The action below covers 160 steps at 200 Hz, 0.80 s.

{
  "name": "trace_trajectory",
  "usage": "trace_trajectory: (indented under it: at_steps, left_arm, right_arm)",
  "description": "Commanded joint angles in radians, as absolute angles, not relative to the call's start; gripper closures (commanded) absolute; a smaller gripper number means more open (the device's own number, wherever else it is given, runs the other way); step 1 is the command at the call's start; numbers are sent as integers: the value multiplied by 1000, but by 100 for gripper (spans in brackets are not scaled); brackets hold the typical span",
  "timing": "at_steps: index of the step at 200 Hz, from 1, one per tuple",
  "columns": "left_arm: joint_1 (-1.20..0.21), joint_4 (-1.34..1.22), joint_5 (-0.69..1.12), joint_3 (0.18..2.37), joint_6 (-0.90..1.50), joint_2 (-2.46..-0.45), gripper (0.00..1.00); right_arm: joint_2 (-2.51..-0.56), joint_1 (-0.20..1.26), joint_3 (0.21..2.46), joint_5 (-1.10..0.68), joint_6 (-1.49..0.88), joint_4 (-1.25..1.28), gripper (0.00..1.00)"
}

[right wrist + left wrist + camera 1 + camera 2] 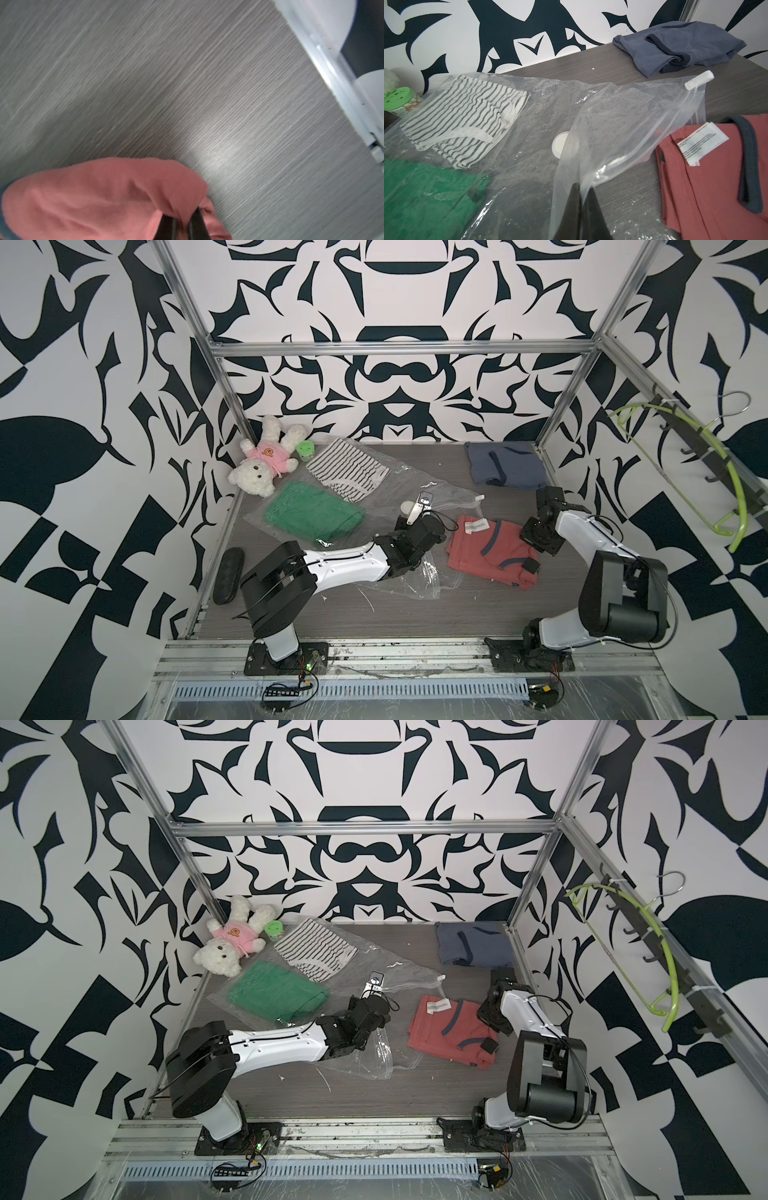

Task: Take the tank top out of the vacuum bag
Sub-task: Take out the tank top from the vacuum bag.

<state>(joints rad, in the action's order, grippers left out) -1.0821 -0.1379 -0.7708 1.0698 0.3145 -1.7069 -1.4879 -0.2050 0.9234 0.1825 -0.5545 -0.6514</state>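
Note:
The vacuum bag (386, 485) (399, 973) is clear crinkly plastic spread over the table's middle, with a round white valve (558, 145). Its zip edge with a white slider (699, 80) is lifted. My left gripper (422, 502) (580, 187) is shut on a fold of that plastic near the mouth. The red tank top (486, 556) (449, 1031) (708, 176) with dark trim lies on the table outside the bag, just to its right. My right gripper (530, 566) (182, 216) is shut on a bunched edge of the red cloth (93, 197).
Inside the bag lie a striped garment (347, 472) and a green garment (311, 514). A blue top (505, 466) sits at the back right. A teddy bear (262, 460) and green jar (306, 449) are back left, a black case (227, 574) at the left edge.

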Motion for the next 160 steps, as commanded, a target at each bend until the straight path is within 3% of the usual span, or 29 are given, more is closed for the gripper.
trace_trajectory:
  at_steps: [1, 76, 149, 160]
  left_arm:
    - [-1080, -141, -800, 1078, 311, -1689, 100]
    - [-1080, -142, -809, 1080, 299, -1676, 100]
    - [-1080, -138, -820, 1074, 298, -1667, 100]
    - [-1080, -138, -819, 1080, 295, -1671, 100]
  right_arm:
    - [-1496, -221, 979, 320, -591, -628, 100]
    - [-1611, -236, 1033, 365, -641, -596, 100]
    - [-1594, -241, 1049, 355, -640, -569, 100]
    - [-1562, -241, 1027, 373, -658, -556, 93]
